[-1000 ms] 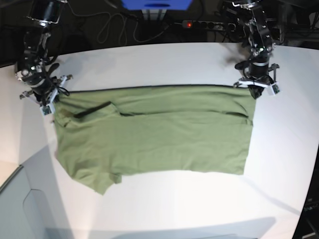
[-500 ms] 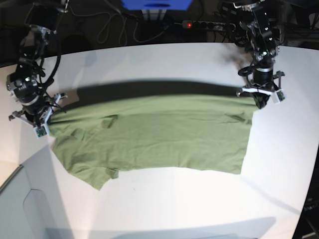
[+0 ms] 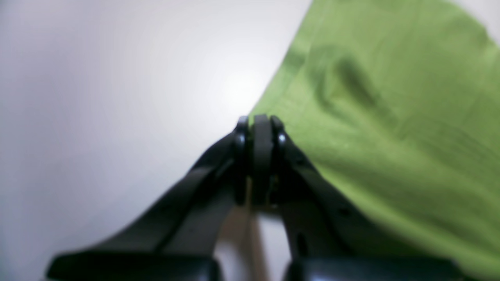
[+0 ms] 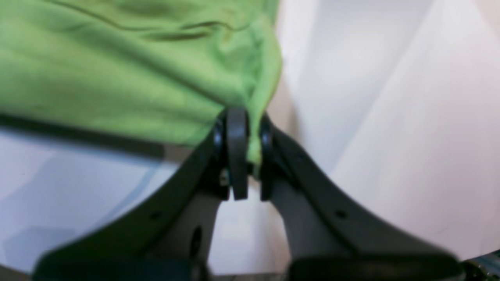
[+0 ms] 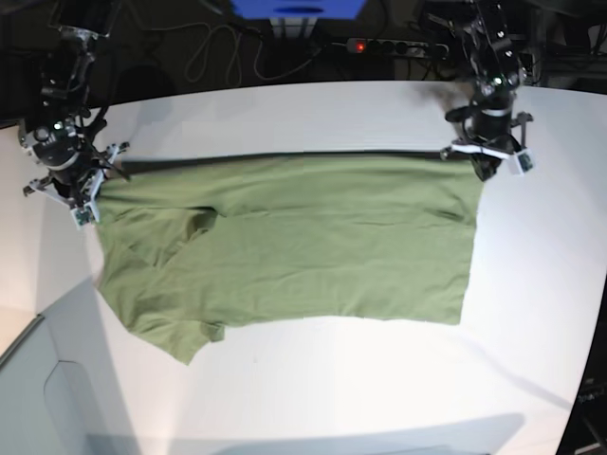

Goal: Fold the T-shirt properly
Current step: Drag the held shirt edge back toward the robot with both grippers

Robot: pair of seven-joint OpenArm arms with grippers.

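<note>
The olive-green T-shirt (image 5: 294, 246) lies spread across the white table (image 5: 313, 114), and both grippers stretch its far edge taut well above the surface. My left gripper (image 5: 486, 168) is at the right of the base view, shut on the far right corner. In the left wrist view its fingertips (image 3: 259, 127) are pressed together at the edge of the T-shirt (image 3: 390, 117). My right gripper (image 5: 88, 196) is at the left, shut on the far left corner. The right wrist view shows the T-shirt (image 4: 117, 78) pinched between that gripper's (image 4: 242, 128) closed jaws.
A thin dark shadow runs under the T-shirt's raised far edge. Cables and a power strip (image 5: 379, 45) lie beyond the table's far edge. A grey panel (image 5: 38, 398) sits at the near left corner. Bare white tabletop surrounds the garment.
Half a second ago both grippers held the far edge higher and nearer the front, casting a wide shadow. They have since carried it back and down, and the shadow is now thin.
</note>
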